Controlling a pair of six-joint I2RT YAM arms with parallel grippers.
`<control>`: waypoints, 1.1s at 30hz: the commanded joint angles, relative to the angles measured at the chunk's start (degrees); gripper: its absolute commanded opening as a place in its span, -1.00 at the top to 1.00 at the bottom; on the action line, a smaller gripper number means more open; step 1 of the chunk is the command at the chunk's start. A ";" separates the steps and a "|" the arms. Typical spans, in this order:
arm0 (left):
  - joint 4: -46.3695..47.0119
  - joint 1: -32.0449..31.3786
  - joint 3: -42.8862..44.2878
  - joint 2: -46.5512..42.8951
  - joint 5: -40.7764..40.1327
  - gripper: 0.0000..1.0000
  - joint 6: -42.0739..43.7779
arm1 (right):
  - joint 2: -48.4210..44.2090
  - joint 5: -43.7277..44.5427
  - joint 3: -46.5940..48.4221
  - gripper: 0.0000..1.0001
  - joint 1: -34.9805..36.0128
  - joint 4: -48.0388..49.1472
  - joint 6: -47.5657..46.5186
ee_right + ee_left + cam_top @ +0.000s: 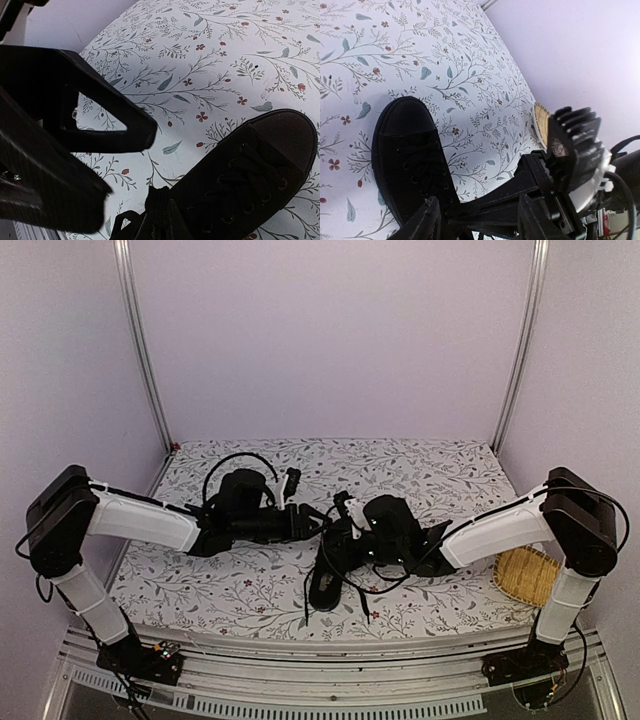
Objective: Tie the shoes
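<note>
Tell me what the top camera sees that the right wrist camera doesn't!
Only the top view shows the whole left arm and the right arm, the heel end of the shoe, a basket at the table's right edge, and the walls. Only the right wrist view shows the laces crossing between their eyelets up close, plus the left gripper's fingers looming big on the left. Both show the shoe lying on the flowery cloth.

On floral table (240, 592): black shoe (325, 590), wicker tray (527, 575)
</note>
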 commanded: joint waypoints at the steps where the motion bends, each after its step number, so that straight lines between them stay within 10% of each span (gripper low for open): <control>1: 3.05 0.63 2.85 4.06 5.03 -0.04 -0.98 | -2.14 -0.60 -0.33 0.96 -0.29 1.74 -0.58; 17: 5.74 -0.19 3.57 8.92 7.20 0.49 -3.53 | -1.67 0.25 0.79 0.96 -0.28 1.52 -1.48; 23: 6.12 -0.80 2.47 7.75 6.52 1.00 -3.97 | -2.14 0.76 1.15 0.95 -0.50 0.59 -1.47; 33: 5.50 -0.35 -0.57 2.97 3.67 1.00 -3.27 | -14.09 -0.46 -7.84 -0.13 -1.16 -3.83 -1.87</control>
